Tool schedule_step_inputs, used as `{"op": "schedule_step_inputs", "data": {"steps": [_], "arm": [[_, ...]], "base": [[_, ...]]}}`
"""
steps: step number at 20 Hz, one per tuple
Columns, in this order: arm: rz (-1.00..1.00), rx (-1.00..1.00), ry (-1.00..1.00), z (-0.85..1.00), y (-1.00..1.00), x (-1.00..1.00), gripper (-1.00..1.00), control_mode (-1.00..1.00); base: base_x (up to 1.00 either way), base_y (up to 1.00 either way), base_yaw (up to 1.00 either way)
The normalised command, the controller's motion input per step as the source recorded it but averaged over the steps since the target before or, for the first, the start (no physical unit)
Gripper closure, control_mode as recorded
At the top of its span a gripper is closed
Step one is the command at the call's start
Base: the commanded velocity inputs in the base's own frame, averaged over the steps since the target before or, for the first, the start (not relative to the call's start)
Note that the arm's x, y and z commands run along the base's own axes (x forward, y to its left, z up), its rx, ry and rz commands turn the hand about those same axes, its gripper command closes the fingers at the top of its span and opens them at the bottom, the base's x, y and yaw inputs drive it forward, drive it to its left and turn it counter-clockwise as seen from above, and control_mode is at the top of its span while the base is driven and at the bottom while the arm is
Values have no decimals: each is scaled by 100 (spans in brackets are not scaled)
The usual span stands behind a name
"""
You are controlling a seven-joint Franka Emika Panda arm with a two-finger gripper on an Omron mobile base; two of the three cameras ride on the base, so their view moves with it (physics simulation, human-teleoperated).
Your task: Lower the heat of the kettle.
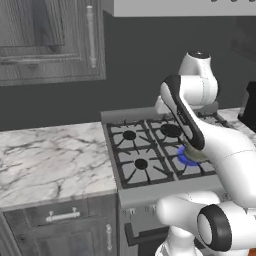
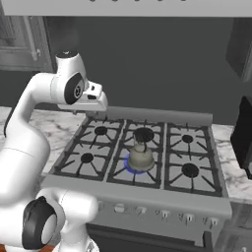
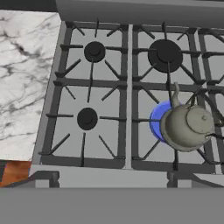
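Marble surface (image 3: 22, 78) sat on the left, then the stove (image 2: 142, 189). The kettle (image 3: 188, 126) was on the near middle burner, over a blue flame (image 3: 156, 120), spout pointing away. Couldn't tell whether the tool was wide or narrow, honestly.

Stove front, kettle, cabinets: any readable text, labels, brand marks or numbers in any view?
None can be read.
Stove knobs: small pale shapes along the front panel, no dial marks or numbers resolved.
Kettle: plain grey-olive metal, no mark; it sits over a blue flame.
Cabinet door and marble counter: wood grain and veining only, no lettering.
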Motion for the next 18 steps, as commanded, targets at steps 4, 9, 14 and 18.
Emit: {"op": "schedule_step_inputs", "data": {"steps": [4,9,14,18], "arm": [[0,0,0,0,0,0,-100,100],[0,0,0,0,0,0,-100,100],[0,0,0,0,0,0,-100,100],[0,0,0,0,0,0,-100,100]], "base": [[-8,56,0],[-5,29,0],[0,22,0],[0,25,0]]}}
